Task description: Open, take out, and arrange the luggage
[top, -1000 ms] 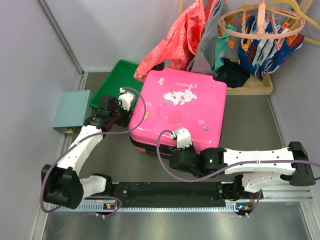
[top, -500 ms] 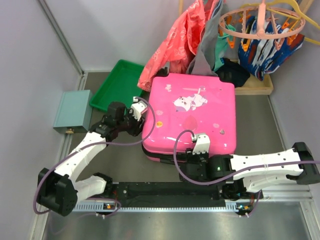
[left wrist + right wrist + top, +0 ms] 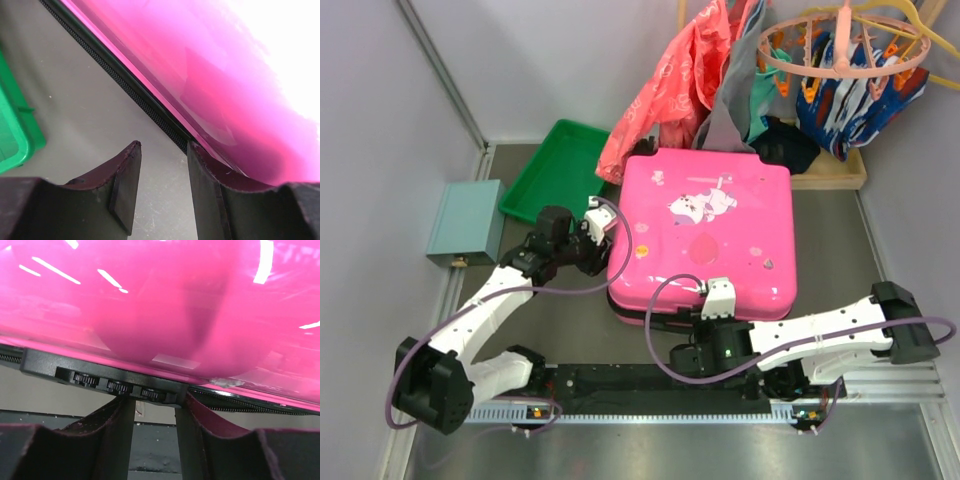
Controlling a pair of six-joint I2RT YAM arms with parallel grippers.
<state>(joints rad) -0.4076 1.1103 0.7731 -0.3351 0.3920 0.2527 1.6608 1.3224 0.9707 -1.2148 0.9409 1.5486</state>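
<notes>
Green plastic tray at back left, pale-teal box just beside it; coral garment and grey garment hanging at the rear; round pink clip hanger above blue patterned cloth.

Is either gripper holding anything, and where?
Nothing held. The left gripper is open beside the luggage; the right gripper is open under its combination lock.

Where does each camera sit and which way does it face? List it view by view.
Top external: above and behind the bases, looking down on the luggage and green tray; both arms show.
Left wrist: on the left arm, facing the luggage's left zip seam; left tool open.
Right wrist: on the right arm, low, facing the near-edge combination lock; right tool open.
Shared: all see the luggage; top and left wrist share the green tray.
</notes>
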